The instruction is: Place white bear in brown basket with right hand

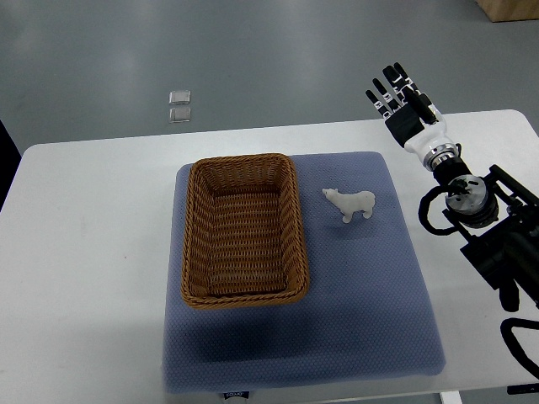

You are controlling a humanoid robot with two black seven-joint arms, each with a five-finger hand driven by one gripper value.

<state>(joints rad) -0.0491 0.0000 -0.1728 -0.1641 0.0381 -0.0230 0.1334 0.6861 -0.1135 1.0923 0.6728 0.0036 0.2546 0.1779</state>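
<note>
A small white bear (351, 203) stands on the blue-grey mat (362, 286), just right of the brown wicker basket (196, 244). The basket is rectangular and holds nothing. My right hand (398, 94) is raised over the table's far right edge, well up and to the right of the bear, with fingers spread and nothing in them. Its black arm runs down the right side of the picture. A bit of the left arm shows at the left edge.
The mat lies on a white table (84, 252) whose far edge runs along the top. Beyond it is grey floor with two small clear squares (179, 106). A brown box corner (509, 8) shows at the top right.
</note>
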